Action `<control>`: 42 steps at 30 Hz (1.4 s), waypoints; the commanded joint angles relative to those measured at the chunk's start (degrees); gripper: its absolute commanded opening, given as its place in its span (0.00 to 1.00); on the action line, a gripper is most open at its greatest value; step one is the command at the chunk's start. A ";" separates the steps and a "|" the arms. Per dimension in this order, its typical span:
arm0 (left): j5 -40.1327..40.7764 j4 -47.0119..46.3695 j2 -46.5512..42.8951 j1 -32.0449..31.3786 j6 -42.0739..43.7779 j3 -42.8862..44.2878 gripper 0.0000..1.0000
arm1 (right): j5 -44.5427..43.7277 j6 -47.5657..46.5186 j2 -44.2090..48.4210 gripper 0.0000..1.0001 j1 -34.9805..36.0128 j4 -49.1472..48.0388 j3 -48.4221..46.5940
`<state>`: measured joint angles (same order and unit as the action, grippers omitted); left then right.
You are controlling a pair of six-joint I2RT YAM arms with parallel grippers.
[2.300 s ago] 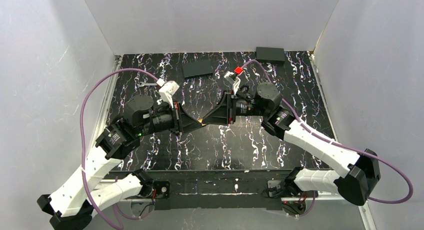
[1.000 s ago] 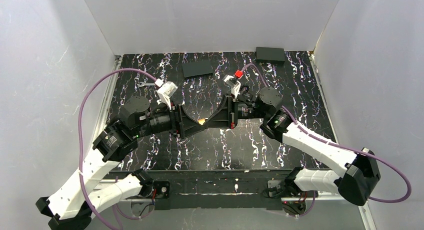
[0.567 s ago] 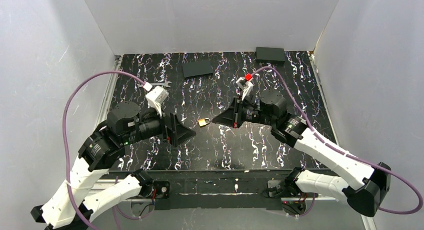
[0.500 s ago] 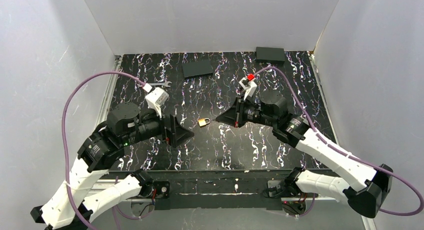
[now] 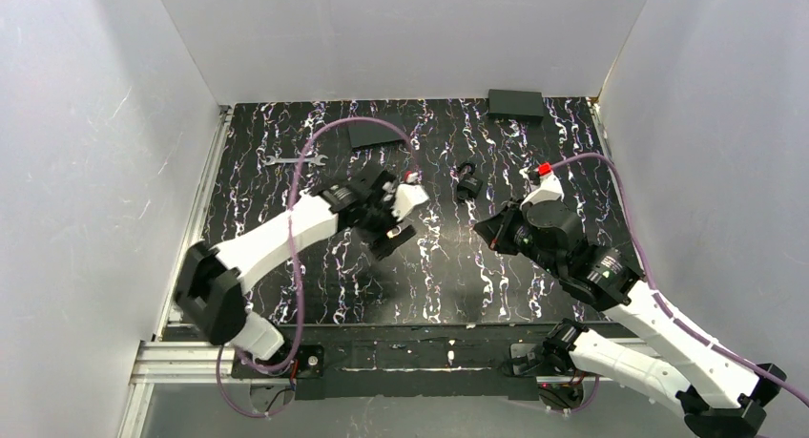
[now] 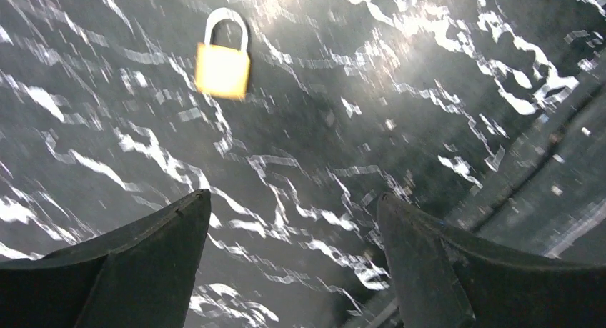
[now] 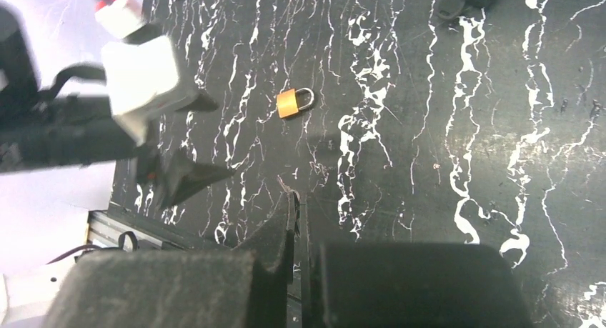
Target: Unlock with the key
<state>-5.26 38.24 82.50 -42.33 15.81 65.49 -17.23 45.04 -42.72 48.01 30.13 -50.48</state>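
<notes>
White walls box in a black tabletop (image 5: pixel 448 285) veined with white marbling. From above, the left gripper (image 5: pixel 393 239) hangs low over the middle of it. The right gripper (image 5: pixel 480 230) sits just to its right, pointed toward it. Farther back lie a small black object (image 5: pixel 466 182), too small to identify, and a flat dark box (image 5: pixel 377 133). A silver flat open-ended wrench (image 5: pixel 283 158) lies at the far left. All are well apart from both arms.

From the left wrist, the left gripper (image 6: pixel 293 198) is spread wide with nothing between its fingers. A small brass padlock (image 6: pixel 223 69) with a silver shackle lies flat ahead of it. That open stance would suit coming down on the lock body to steady it.

From the right wrist, the right gripper (image 7: pixel 296 199) is pressed together, leaving only a thin slit. The brass padlock (image 7: pixel 293 101) lies beyond its tips. The tiny black-headed key cannot be made out in any view; if it is pinched there, the fingers hide it.
</notes>
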 commanded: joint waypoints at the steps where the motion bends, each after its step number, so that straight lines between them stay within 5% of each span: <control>1: 1.06 -1.74 13.73 0.33 9.91 7.49 0.83 | -3.01 -0.37 0.37 0.01 -0.02 2.75 -2.86; 10: -0.47 3.30 27.03 2.46 14.64 18.68 0.81 | -1.98 -0.79 0.44 0.01 -0.02 2.44 -2.97; 28: 0.34 4.21 33.82 3.73 14.89 18.82 0.74 | -0.65 -1.97 -1.73 0.01 -0.02 1.61 -3.51; 38: 0.08 7.12 36.59 5.26 12.55 20.56 0.46 | -1.05 -2.09 -0.99 0.01 -0.02 2.13 -3.66; 42: 3.13 6.11 36.75 5.24 10.11 19.24 0.27 | -1.23 -2.12 -0.91 0.01 -0.02 2.03 -3.30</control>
<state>-4.21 41.65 117.56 -37.32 28.40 86.15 -17.65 43.29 -44.56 48.01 33.32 -51.86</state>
